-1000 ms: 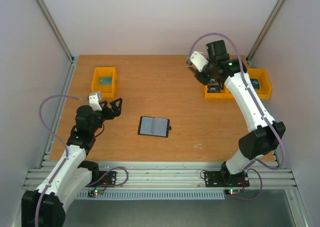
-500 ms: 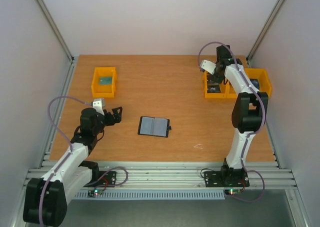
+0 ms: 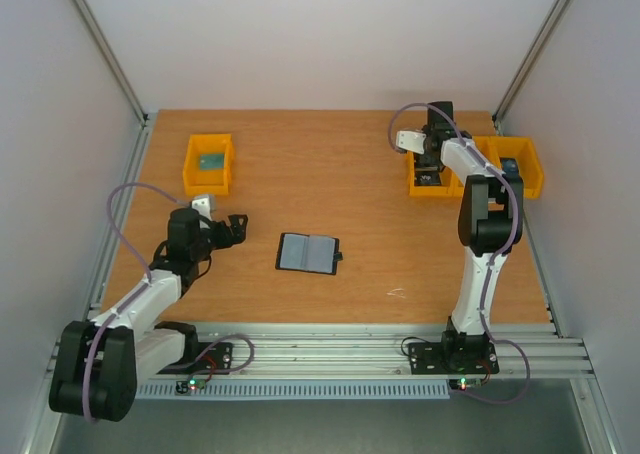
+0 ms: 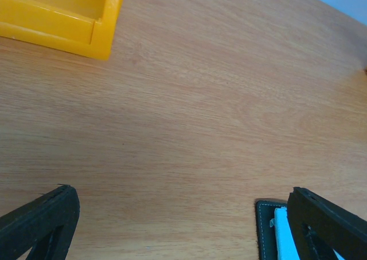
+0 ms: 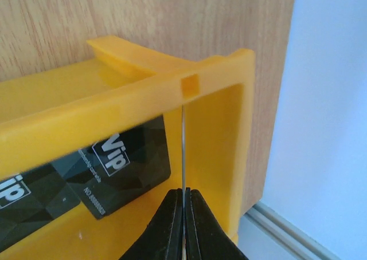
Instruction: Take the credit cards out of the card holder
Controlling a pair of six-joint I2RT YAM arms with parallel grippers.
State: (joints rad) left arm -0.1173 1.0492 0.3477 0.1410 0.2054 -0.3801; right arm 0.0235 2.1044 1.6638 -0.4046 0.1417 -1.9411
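Wooden worktop point(image 3: 340, 174) fills our view, with a yellow bin point(image 5: 143, 94) at its far right and the card holder point(image 3: 307, 253) lying open near the middle. Our left hand point(image 3: 232, 229) hovers spread near the holder's left side. Our right hand point(image 5: 183, 194) pinches a thin card point(image 5: 183, 145) edge-on over the bin, where a dark card point(image 5: 123, 162) with white lettering lies flat.

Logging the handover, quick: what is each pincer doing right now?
Left pincer: open, holding nothing.
Right pincer: closed on a card, held edge-on at the yellow bin.
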